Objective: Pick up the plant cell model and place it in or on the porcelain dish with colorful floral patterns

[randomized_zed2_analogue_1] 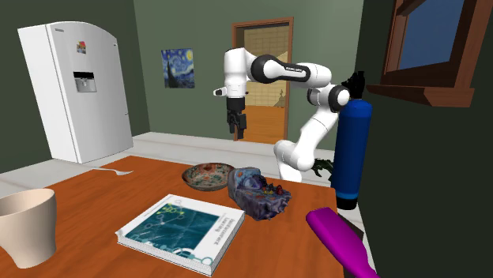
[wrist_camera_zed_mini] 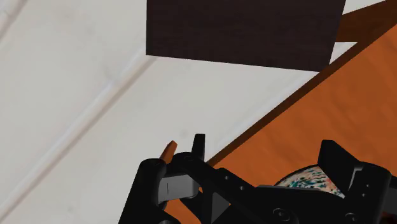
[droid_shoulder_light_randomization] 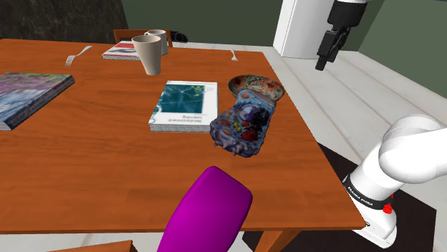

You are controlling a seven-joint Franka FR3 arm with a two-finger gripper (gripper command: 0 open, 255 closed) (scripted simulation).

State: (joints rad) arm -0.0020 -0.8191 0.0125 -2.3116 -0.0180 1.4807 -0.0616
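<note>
The plant cell model [droid_shoulder_light_randomization: 243, 126], a bluish-purple block with red and yellow parts inside, lies on the wooden table [droid_shoulder_light_randomization: 86, 157] near its right edge in the shoulder view. One end leans against the floral dish [droid_shoulder_light_randomization: 256, 87], a shallow bowl with a mottled colourful pattern. Model [randomized_zed2_analogue_1: 257, 192] and dish [randomized_zed2_analogue_1: 208, 175] sit side by side in the second exterior view. My gripper [droid_shoulder_light_randomization: 326, 60] hangs high above the floor just beyond the table's edge, up and away from the dish, and it is open and empty. In the wrist view the gripper [wrist_camera_zed_mini: 267, 151] looks down past the table edge, with the dish [wrist_camera_zed_mini: 306, 177] peeking between the fingers.
A teal-and-white book [droid_shoulder_light_randomization: 184, 106] lies next to the model. Two cups [droid_shoulder_light_randomization: 150, 51], a magazine [droid_shoulder_light_randomization: 122, 50], two forks [droid_shoulder_light_randomization: 77, 55] and another book [droid_shoulder_light_randomization: 29, 97] are further off. A purple chair back [droid_shoulder_light_randomization: 208, 215] rises at the near edge. A white fridge [randomized_zed2_analogue_1: 75, 87] and a blue cylinder [randomized_zed2_analogue_1: 351, 150] stand nearby.
</note>
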